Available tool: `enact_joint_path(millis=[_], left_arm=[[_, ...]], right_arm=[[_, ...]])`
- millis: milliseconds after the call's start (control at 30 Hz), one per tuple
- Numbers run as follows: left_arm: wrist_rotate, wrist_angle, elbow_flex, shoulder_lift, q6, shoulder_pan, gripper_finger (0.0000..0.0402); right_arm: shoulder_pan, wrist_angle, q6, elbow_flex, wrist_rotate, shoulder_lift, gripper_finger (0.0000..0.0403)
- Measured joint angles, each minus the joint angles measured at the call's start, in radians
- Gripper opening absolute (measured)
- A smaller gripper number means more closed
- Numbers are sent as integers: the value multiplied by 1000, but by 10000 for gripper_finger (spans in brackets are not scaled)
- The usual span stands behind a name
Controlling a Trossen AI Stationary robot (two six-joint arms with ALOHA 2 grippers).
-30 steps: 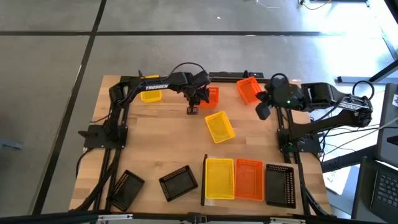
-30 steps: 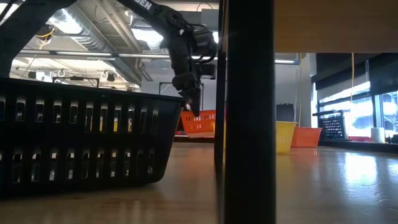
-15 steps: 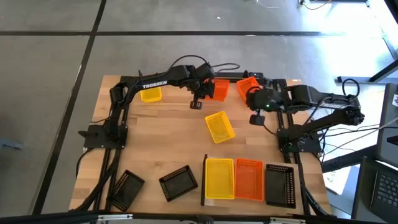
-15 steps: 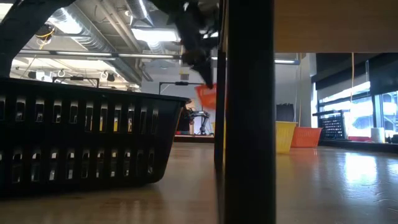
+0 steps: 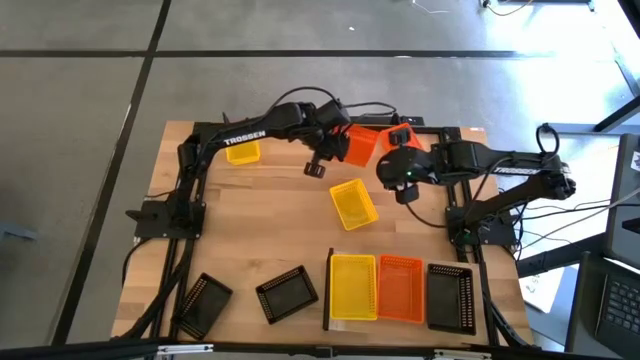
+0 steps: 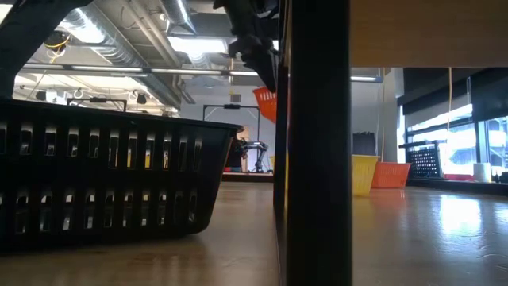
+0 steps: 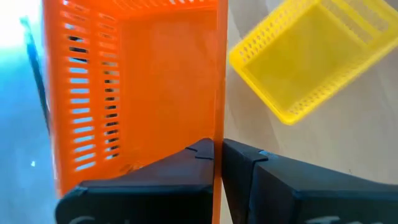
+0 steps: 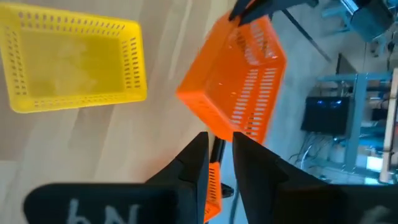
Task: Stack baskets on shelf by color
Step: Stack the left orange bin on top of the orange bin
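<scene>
My left gripper is shut on an orange basket above the table's far middle. The low view shows this basket high off the tabletop. My right gripper hovers just right of it, its fingers a narrow gap apart and holding nothing. The held basket shows ahead of them. A second orange basket sits on the table, partly under my right arm. The shelf at the near right carries a yellow, an orange and a black basket side by side. My left gripper pinches one side wall of the orange basket at its rim. One finger is inside the basket and the other outside. The basket is lifted clear of the table and hangs tilted below the fingers.
A loose yellow basket lies mid-table below both grippers, and another yellow one sits far left. Two black baskets lie near left. The shelf's dark upright end piece and a black basket fill the low view.
My left gripper has raised the orange basket from just above the tabletop and carried it a little toward the right. My right arm has swung toward the table's left, over the second orange basket, closing on the held basket.
</scene>
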Motion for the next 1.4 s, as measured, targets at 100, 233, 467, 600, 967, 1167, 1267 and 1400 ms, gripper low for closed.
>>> enact_joint_path(millis=[100,233,467,600,967,1167,1267,1400], left_arm=[[0,-7,1,0,20,-10,0],[0,-25,1,0,32,-22,0],[0,-31,1,0,48,-33,0],[0,-32,1,0,48,-33,0],[0,-32,1,0,48,-32,0],[0,-34,1,0,48,-32,0],[0,-34,1,0,48,-32,0],[0,-35,1,0,48,-32,0]], right_arm=[[0,23,-50,0,0,11,76],[0,50,-101,0,-1,29,76],[-52,50,-127,0,-112,68,76],[-93,50,-131,0,-156,88,76],[-148,56,-285,0,-210,127,76],[-176,57,-309,0,-238,146,76],[-190,57,-309,0,-248,161,76],[-200,58,-310,0,-291,183,76]])
